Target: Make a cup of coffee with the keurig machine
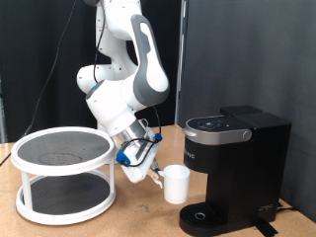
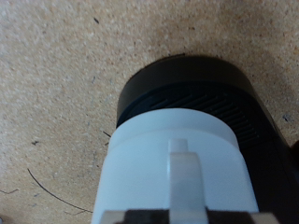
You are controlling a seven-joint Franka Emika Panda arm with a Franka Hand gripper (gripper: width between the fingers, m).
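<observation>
Pale particle-board tabletop (image 1: 128, 219) against a dark curtain. The black boxy keurig machine (image 1: 235, 168), lid closed, is standing at the exterior view's right, round drip tray base (image 2: 192, 93) in front. The small white ceramic cup (image 1: 176, 184) is hanging just beside the machine's drip tray, on its left, off the table. The white arm's two-finger gripper (image 1: 156, 176) is shut on the cup's handle. Further left of the machine, a white two-tier round stand (image 1: 65, 174) with dark mesh top is sitting.

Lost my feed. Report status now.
Gripper shut on white mug, beside Keurig machine. Mug near drip tray, not yet seated. Nothing in between.
</observation>
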